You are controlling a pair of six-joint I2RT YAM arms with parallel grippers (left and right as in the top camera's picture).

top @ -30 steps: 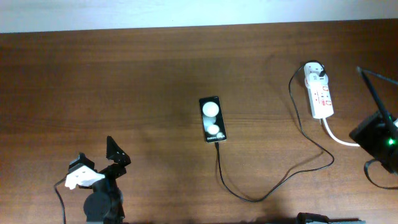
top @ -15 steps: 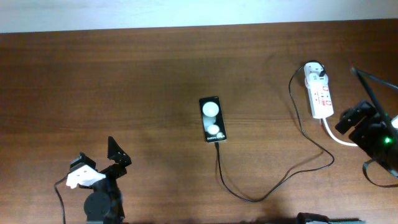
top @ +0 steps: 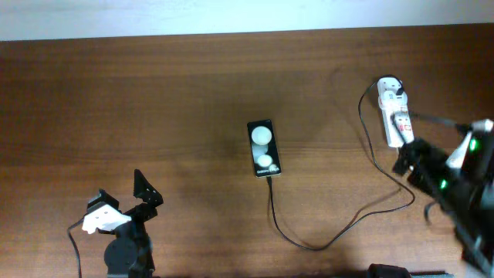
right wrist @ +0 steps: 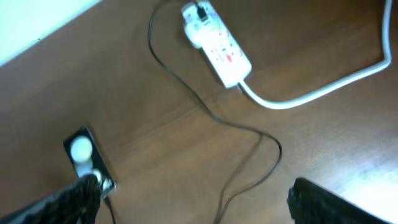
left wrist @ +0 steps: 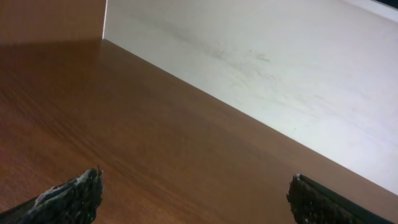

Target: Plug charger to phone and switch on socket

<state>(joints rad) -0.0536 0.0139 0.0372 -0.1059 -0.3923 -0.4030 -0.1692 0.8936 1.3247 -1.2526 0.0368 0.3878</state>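
Note:
The black phone [top: 263, 148] lies flat at the table's middle and also shows in the right wrist view [right wrist: 84, 155]. The thin black charger cable [top: 309, 245] meets the phone's near edge, loops right and runs up to the white adapter [top: 390, 83]. The adapter sits in the far end of the white socket strip [top: 394, 117], which has red markings [right wrist: 222, 48]. My right gripper [top: 407, 160] hovers open and empty just by the strip's near end [right wrist: 193, 199]. My left gripper [top: 145, 191] is open and empty at the front left [left wrist: 196, 199].
The strip's thick white cord [right wrist: 311, 93] curves off to the right. The black cable [right wrist: 205, 106] crosses the wood between the strip and the phone. A pale wall [left wrist: 280, 68] runs along the table's far edge.
My right arm has swung in from the right edge toward the socket strip's near end and now covers its white cord in the overhead view. The left arm, phone and cable have not moved.

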